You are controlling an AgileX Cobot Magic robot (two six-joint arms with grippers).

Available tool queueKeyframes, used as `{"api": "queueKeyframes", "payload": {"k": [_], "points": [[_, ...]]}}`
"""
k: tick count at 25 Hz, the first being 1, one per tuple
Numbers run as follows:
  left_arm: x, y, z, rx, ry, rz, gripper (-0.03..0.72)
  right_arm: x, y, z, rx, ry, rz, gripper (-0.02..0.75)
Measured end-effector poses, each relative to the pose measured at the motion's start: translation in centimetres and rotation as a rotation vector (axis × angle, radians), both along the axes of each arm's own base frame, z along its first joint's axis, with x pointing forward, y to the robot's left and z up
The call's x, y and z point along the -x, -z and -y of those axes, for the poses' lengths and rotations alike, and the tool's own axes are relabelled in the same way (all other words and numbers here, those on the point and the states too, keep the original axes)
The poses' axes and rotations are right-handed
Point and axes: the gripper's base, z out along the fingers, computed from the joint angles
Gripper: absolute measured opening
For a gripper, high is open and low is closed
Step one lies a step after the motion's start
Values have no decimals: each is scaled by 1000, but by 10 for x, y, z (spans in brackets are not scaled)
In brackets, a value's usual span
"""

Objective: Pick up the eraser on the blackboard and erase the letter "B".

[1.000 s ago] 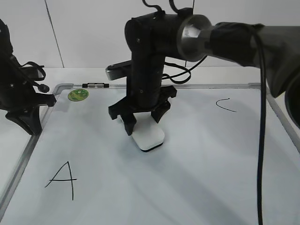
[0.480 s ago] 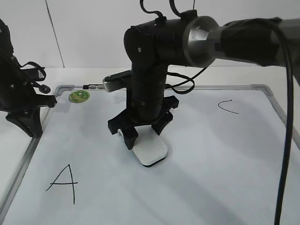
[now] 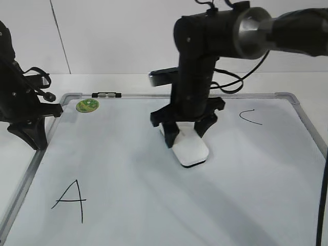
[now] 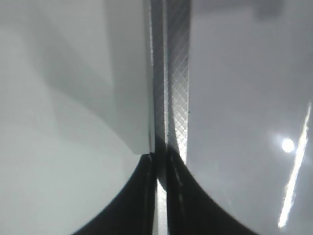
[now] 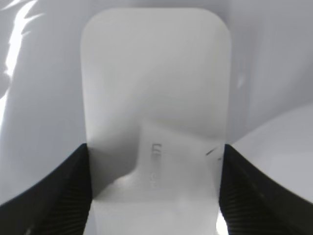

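The white eraser (image 3: 191, 150) lies flat on the blackboard (image 3: 128, 169), a white dry-erase board, right of its middle. My right gripper (image 3: 186, 136) stands over it from above, shut on its two long sides. In the right wrist view the eraser (image 5: 155, 93) fills the space between the black fingers (image 5: 63, 191), and my right gripper (image 5: 154, 196) grips its near end. No letter "B" shows in any view. My left gripper (image 3: 29, 134) hangs at the board's left frame, and its jaws are closed in the left wrist view (image 4: 159, 169).
A black "A" (image 3: 69, 199) is at the board's front left and a black "C" (image 3: 250, 117) at the right rear. A green sticker (image 3: 85, 105) and a small black-and-silver clip (image 3: 106, 94) sit at the rear left. The grey frame (image 4: 173, 73) runs under my left gripper.
My right gripper has slid the eraser to the right across the board, from left of the middle to right of it. The left arm has not moved.
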Motion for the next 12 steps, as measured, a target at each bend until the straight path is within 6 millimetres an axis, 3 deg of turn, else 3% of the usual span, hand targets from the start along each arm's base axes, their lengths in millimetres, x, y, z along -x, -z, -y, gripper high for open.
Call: {"api": "queueKeyframes", "payload": {"k": [6, 12], "points": [[0, 0, 0, 0, 0, 0, 20, -31, -2, 61, -4, 170, -4, 533], [0, 0, 0, 0, 0, -2, 20, -32, -7, 70, -51, 187, -20, 533]]}}
